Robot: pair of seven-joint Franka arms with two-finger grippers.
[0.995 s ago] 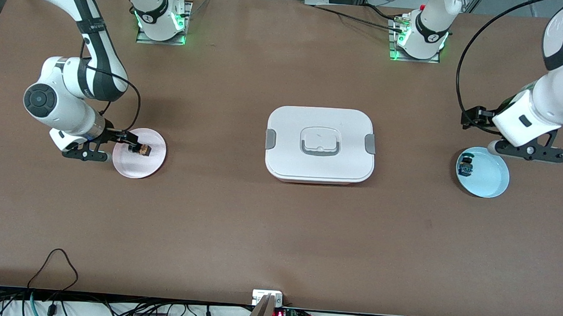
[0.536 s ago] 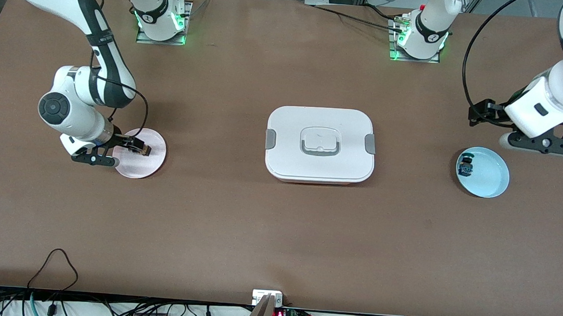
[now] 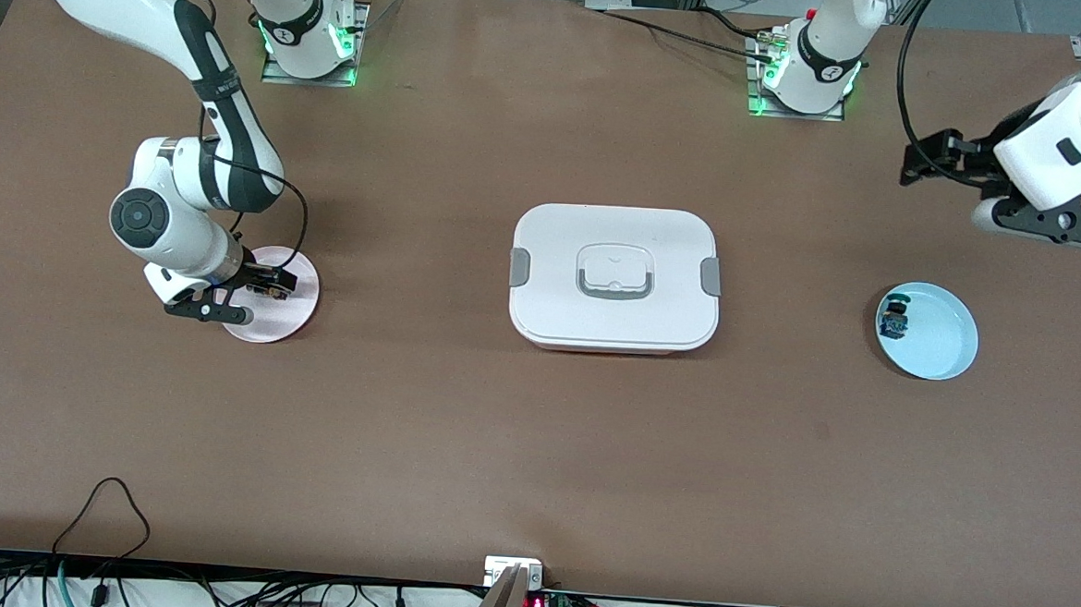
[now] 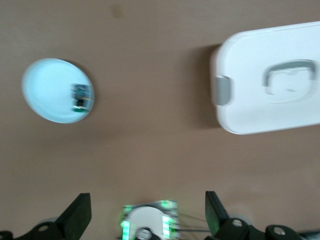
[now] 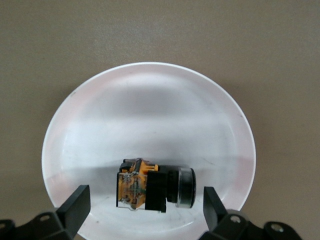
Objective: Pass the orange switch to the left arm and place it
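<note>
The right arm is bending down from its base with its wrist turned over the pink plate [image 3: 272, 313], and the right gripper [image 5: 145, 210] is hanging spread wide just above the orange switch [image 5: 150, 190], which is lying on its side on that plate, between the fingers [image 5: 75, 205] but not clamped. The left arm is reaching up over its own end of the table, its left gripper [image 4: 145, 220] standing wide apart and holding nothing, well above the blue plate [image 3: 941, 348] carrying the blue switch [image 3: 893, 319]. The box [image 3: 614, 278] is sitting closed at the table's middle, between the two plates.
</note>
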